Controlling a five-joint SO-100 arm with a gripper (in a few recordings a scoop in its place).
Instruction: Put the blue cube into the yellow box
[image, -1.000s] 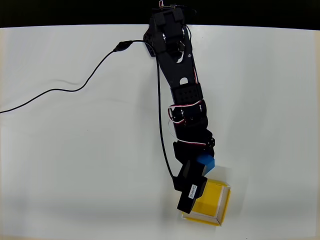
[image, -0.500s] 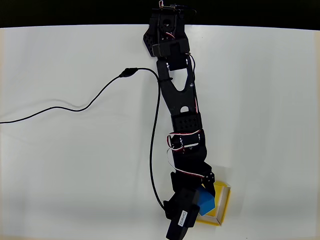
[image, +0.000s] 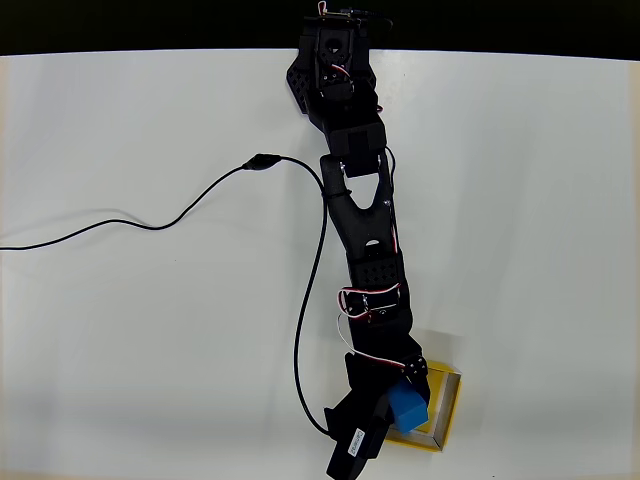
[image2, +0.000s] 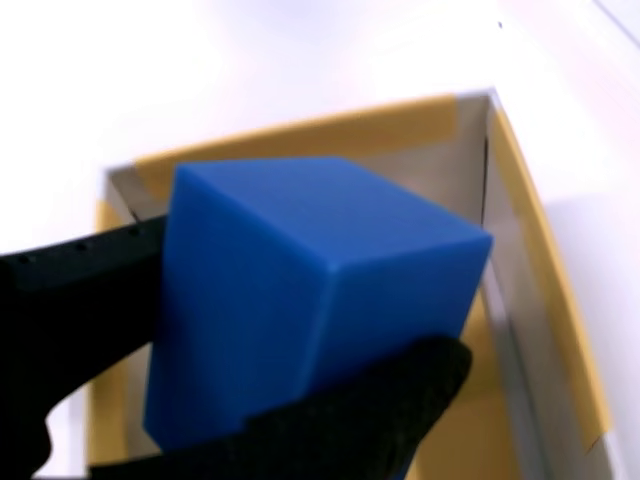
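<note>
Cube (image2: 300, 300) clamped between tool (image: 392, 408) fingers, held over yellow box (image: 447, 408) near lower edge of white desk (image: 150, 330). Carry looks done; release into box left. Cube not yet resting on box floor, judging by wrist view.

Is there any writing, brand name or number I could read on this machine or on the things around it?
White label on the black camera housing beside the hand, overhead view: it carries printing, but too small and blurred to read.
The blue cube: plain faces, no text.
The yellow box: no text on the parts in view.
</note>
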